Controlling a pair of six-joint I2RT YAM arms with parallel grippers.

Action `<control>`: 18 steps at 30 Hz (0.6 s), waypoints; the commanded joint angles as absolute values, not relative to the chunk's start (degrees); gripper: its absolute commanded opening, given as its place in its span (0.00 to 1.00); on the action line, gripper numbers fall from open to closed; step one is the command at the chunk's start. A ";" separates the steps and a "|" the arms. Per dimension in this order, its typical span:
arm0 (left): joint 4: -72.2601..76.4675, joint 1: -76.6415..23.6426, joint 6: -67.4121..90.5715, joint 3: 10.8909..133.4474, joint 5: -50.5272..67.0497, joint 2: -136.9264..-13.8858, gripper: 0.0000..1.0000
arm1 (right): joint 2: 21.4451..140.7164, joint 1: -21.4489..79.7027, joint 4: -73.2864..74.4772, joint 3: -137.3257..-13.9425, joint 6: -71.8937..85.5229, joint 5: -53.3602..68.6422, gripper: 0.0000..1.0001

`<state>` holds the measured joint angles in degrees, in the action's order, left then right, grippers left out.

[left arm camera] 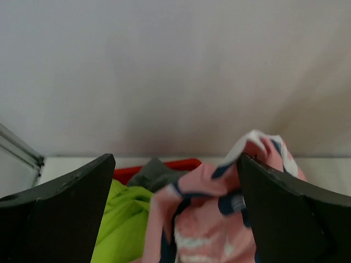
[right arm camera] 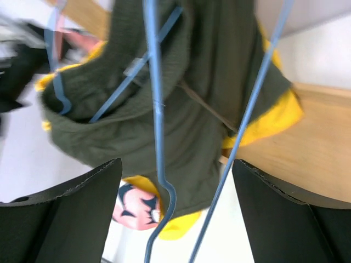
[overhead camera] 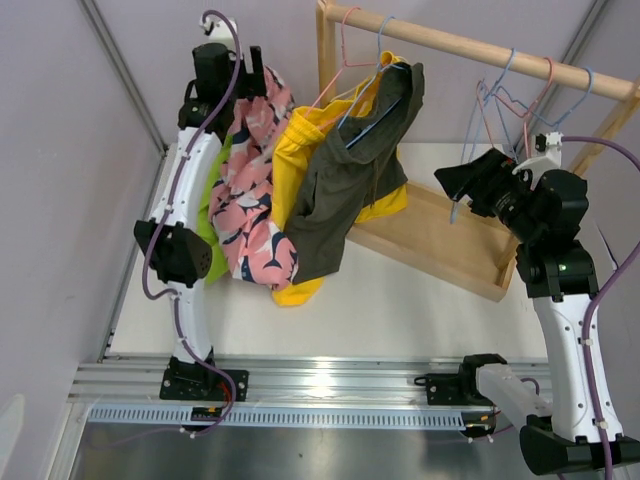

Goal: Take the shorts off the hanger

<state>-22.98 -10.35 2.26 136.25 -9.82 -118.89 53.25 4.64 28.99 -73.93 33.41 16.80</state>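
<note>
White desk (overhead camera: pixel 400 310) below: left pincer (left arm camera: pixel 175 159) released wide, pink floral shorts (left arm camera: pixel 203 219) bunched between its fingers, lime green shorts (left arm camera: pixel 123 224) beside. Right pincer (right arm camera: pixel 175 164) also released, blue hanger wires (right arm camera: pixel 156 109) seen between its fingers; olive shorts (right arm camera: pixel 208 109) and yellow shorts (right arm camera: pixel 279 118) hang beyond.

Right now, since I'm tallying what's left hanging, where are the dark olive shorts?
Top view: the dark olive shorts hang at the left end of the wooden rail, over the bright yellow shorts, with the pink floral shorts just to their left.

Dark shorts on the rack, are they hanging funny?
Yes. The dark olive shorts hang lopsided on a blue hanger, bunched toward one end and draped over the yellow shorts instead of hanging flat.
</note>
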 commanded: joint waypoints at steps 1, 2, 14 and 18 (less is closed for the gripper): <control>-24.43 -9.93 6.76 137.02 -10.37 -117.60 0.99 | 53.43 5.10 21.10 -77.06 33.14 23.90 0.89; -24.69 -9.93 7.03 136.33 -10.55 -116.81 0.99 | 54.39 5.45 21.09 -78.56 32.87 24.69 0.90; -29.71 -13.09 8.35 112.02 -10.11 -85.37 0.99 | 77.94 23.02 22.33 -106.41 28.21 15.39 0.90; -25.06 -16.78 6.59 91.96 -10.55 -71.92 0.99 | 83.75 24.34 21.45 -111.44 28.30 14.06 0.89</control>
